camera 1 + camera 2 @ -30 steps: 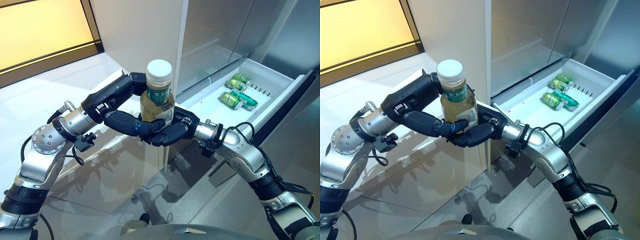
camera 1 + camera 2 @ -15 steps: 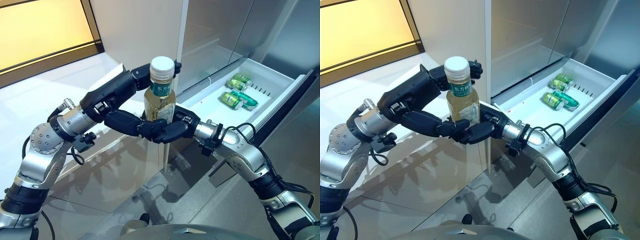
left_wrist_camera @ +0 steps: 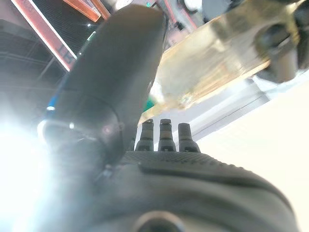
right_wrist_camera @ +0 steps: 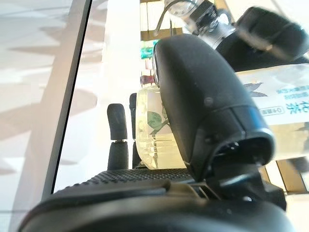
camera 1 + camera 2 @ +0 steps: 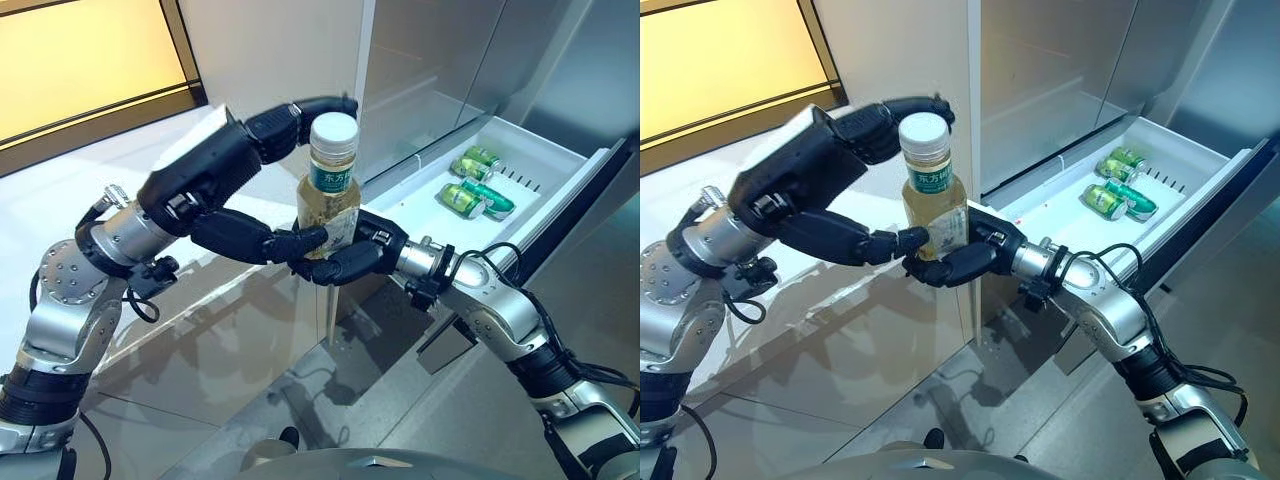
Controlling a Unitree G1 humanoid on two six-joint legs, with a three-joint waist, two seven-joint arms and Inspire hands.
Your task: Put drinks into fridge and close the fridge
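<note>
Both arms reach forward and meet in front of the fridge. The right hand (image 5: 352,258) has its fingers and thumb curled round the lower body of a tea bottle (image 5: 329,190), holding it upright in the air; the bottle has a white cap, a green label and pale yellow liquid. The left hand (image 5: 205,185) brackets the same bottle, its thumb lying against the lower side and its fingers arched behind the neck and cap, spread wide rather than closed tight. To the right, the white fridge drawer (image 5: 558,160) stands pulled out, with 4 green cans (image 5: 474,186) lying on their sides inside it. Above it rise the grey fridge doors (image 5: 440,60). The floor (image 5: 250,340) below is glossy and pale
</note>
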